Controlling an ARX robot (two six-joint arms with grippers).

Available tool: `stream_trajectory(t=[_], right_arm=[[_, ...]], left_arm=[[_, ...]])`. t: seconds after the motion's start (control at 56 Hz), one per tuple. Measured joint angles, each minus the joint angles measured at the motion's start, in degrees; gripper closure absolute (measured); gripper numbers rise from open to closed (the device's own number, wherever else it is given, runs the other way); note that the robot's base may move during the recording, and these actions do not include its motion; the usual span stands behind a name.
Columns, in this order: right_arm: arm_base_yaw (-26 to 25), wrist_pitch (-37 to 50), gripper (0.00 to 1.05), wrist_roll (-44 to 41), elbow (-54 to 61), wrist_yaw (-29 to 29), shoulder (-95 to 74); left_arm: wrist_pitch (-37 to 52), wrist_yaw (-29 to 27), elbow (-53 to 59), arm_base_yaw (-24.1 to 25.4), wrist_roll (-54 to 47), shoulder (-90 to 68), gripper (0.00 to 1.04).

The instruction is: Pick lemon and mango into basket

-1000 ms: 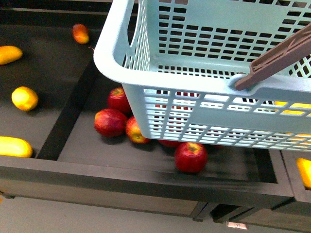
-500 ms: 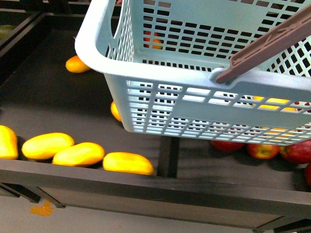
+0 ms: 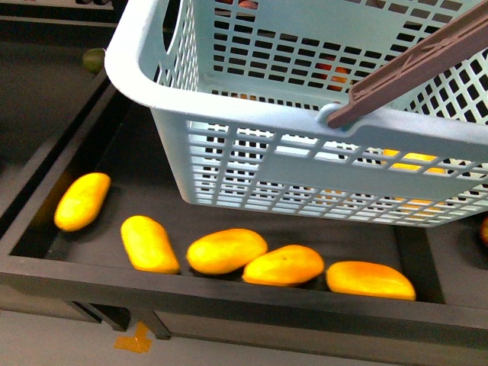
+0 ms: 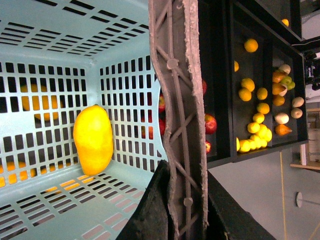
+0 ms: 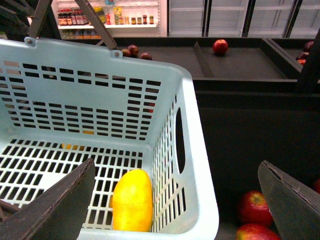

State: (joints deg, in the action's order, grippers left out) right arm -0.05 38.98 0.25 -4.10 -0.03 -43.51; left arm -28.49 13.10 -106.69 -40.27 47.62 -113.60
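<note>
mango: one, lying on basket floor by the end wall | likely firm, smooth, slippery, fairly heavy; grip across its middle | lemon: none in basket | bin beneath: five loose mangoes | left hand clamped on handle | right hand wide open, empty, beside basket

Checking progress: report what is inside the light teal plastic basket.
One elongated yellow mango lies on the teal slotted plastic basket's floor by an end wall. Nothing else shows; some floor is hidden.
</note>
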Motion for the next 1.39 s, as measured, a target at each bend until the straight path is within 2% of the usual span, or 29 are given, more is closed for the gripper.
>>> stream_trajectory(t=[0.375,0.554,0.589,0.661,0.714,0.75,0.857,1.107,1.268,1.393], right_arm=[[0.07,0.00,0.09,-0.02,0.00,-0.20,0.04],[0.04,-0.02,0.09,-0.02,0.00,0.07,0.07],[1.11,-3.52,0.09,1.88,-0.94,4.55,0.55],[3.04,-19.28,0.09,8.76,-6.19,18.69,1.18],[2.43,-26.86,0.09,12.37,-9.20,24.61,1.18],[1.55,-28.96,0.09,13.29,-10.16,25.16,1.20],[-2.56,-29.44,0.09,14.03,-13.27,19.91,0.22],[-17.14,-21.11,0.09,8.02,-18.16,6.75,-9.40],[-23.34,-12.26,0.09,-0.07,-18.10,-2.73,-19.61],[-28.17,-1.64,0.09,-8.20,-18.03,-9.40,-34.16]], left_arm=[[0.00,-1.51,0.00,1.11,-0.72,0.00,0.97],[0.00,-0.50,0.00,0.61,-0.57,0.00,0.97],[0.00,-0.28,0.00,0.48,-0.57,0.00,0.97],[0.02,0.50,0.00,0.17,-0.37,0.00,0.97],[0.02,0.92,0.00,0.00,0.00,0.00,0.97],[0.02,1.11,0.00,-0.13,0.20,-0.02,0.97],[0.02,1.27,0.00,-0.28,0.31,0.00,0.97],[0.02,-0.50,0.00,0.31,-0.04,0.00,0.97],[0.02,-0.07,0.00,0.24,-0.09,0.00,0.97],[0.02,0.44,0.00,0.11,0.02,0.00,0.97]])
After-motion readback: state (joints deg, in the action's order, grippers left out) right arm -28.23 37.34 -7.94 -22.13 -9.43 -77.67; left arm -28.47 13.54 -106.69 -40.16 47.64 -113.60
